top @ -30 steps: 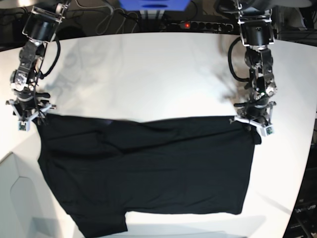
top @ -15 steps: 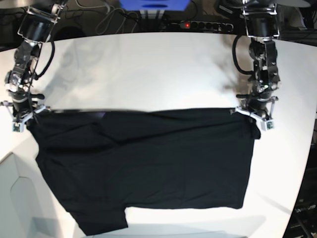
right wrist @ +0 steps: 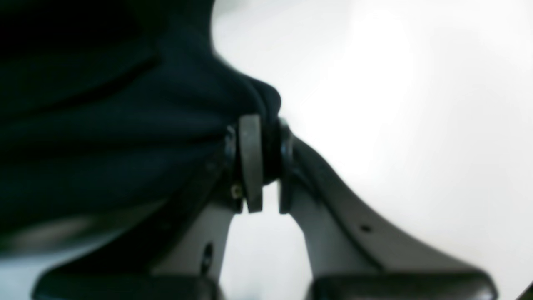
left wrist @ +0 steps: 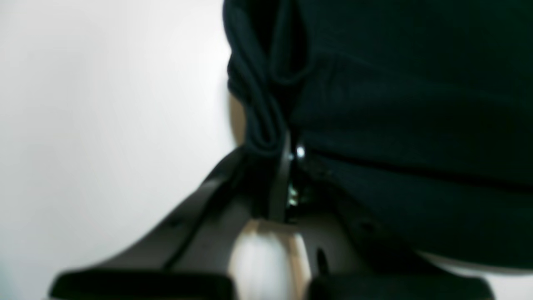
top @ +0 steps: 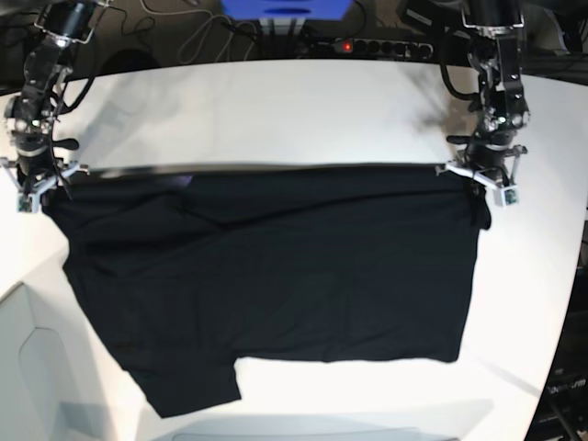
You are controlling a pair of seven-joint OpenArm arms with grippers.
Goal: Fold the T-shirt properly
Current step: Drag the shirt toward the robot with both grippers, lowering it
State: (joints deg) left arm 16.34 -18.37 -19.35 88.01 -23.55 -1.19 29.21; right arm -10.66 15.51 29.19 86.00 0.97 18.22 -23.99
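Observation:
The black T-shirt point(top: 276, 266) lies spread on the white table point(top: 276, 110), one sleeve hanging toward the front left. Its far edge is pulled into a straight taut line between my two grippers. My left gripper point(top: 484, 179) stands at the right end of that edge, shut on a bunched fold of T-shirt point(left wrist: 395, 104) cloth; close up, the left gripper point(left wrist: 283, 154) has dark cloth pinched between its fingers. My right gripper point(top: 39, 184) holds the left end. In the right wrist view the right gripper point(right wrist: 264, 154) is shut on a wad of T-shirt point(right wrist: 104, 125) cloth.
A power strip point(top: 367, 46) with a red light, a blue box point(top: 285, 11) and loose cables sit beyond the table's far edge. The table's rim cuts in at the front left point(top: 18, 294) and along the right side point(top: 551, 367).
Both grippers have moved toward the far side with the shirt's corners, pulling its far edge straight and dragging the whole shirt back. The slack wrinkles near that edge have flattened.

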